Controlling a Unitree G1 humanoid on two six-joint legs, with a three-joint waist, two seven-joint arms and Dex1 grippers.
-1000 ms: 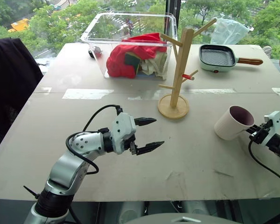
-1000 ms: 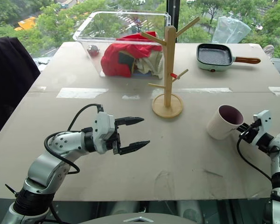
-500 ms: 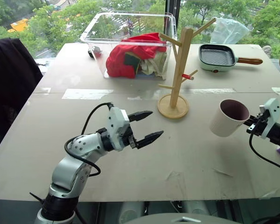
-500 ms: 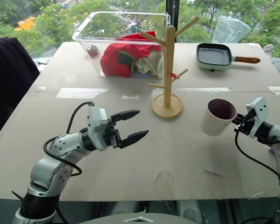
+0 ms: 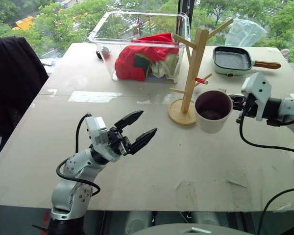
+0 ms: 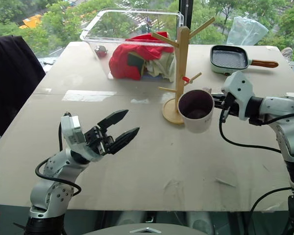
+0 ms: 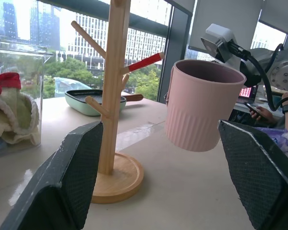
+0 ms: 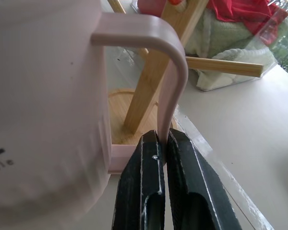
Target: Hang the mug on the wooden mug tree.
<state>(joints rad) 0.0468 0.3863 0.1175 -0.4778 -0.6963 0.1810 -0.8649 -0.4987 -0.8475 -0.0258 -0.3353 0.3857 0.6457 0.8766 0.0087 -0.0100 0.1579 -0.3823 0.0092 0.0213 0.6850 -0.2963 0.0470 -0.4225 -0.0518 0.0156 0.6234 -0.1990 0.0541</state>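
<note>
The right end effector (image 8: 162,143) is pinched on the loop handle of the mug (image 5: 213,111), fingers pressed against the handle's lower end. The mug hangs clear of the counter (image 5: 201,161), mouth up, just beside the mug tree (image 5: 190,73) on its right side, near the red-tipped peg. The tree stands upright on its disc base. The left end effector (image 5: 136,130) hovers over the counter well left of the tree, fingers spread and holding nothing.
</note>
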